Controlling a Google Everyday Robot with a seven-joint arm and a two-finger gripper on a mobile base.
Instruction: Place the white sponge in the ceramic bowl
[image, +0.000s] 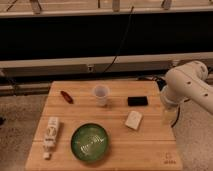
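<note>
The white sponge (133, 120) lies flat on the wooden table (150, 145), right of centre. The ceramic bowl (90, 142), green and glazed, sits near the table's front edge, left of the sponge and apart from it. My white arm (189, 86) comes in from the right. My gripper (168, 116) hangs at the table's right edge, a short way right of the sponge and not touching it.
A black rectangular object (137, 101) lies behind the sponge. A clear plastic cup (101, 94) stands at the table's middle back. A red object (66, 96) lies at the back left. A white bottle (51, 131) lies at the front left.
</note>
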